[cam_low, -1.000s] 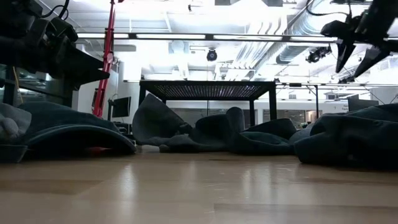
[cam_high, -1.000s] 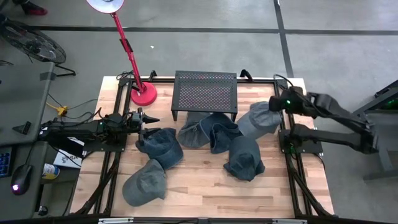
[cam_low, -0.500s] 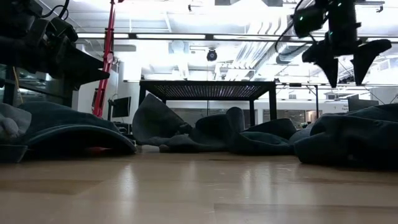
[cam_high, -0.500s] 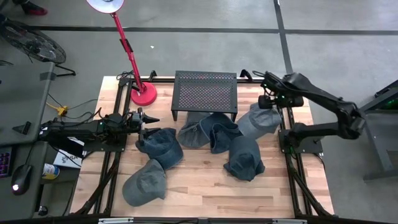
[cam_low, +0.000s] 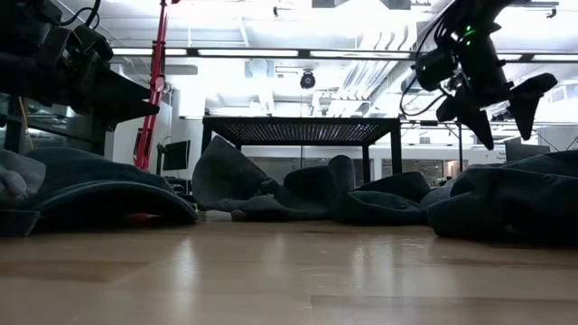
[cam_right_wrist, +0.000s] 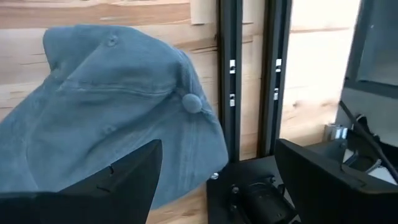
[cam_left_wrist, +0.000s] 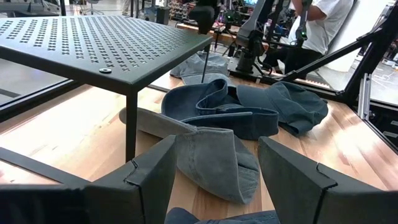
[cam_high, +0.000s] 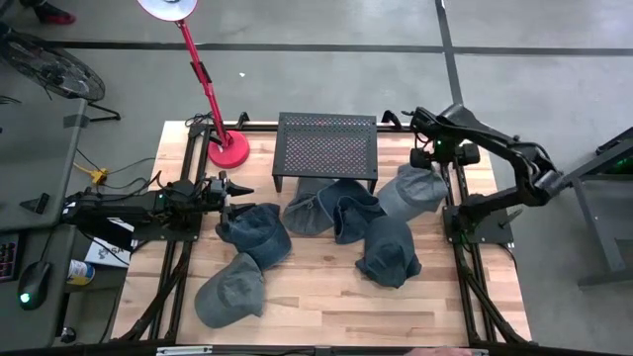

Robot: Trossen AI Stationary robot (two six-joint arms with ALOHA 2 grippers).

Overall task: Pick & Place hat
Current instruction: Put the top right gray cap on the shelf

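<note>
Several blue-grey hats lie on the wooden table (cam_high: 316, 307). The one at the far right (cam_high: 410, 190) rests on its brim and crown, with its top button (cam_right_wrist: 191, 102) up. My right gripper (cam_high: 427, 156) hangs open above that hat's far edge, pointing down (cam_right_wrist: 217, 186) and touching nothing; the low view shows it clear of the hats (cam_low: 501, 110). My left gripper (cam_high: 237, 190) waits open and level at the table's left, just beyond another hat (cam_high: 255, 229); nothing is between its fingers (cam_left_wrist: 217, 180).
A black perforated stand (cam_high: 327, 146) is at the far middle, with two hats (cam_high: 312, 208) (cam_high: 351, 213) partly under its near edge. A red lamp base (cam_high: 227, 150) sits at the far left. Black frame rails (cam_right_wrist: 227, 81) run along the right edge. Bare wood lies along the near edge.
My right arm has swung in from the table's right edge toward the far right corner. Its gripper has tipped from nearly level to pointing down over the far right hat and has sunk a little. The hats have not moved.
</note>
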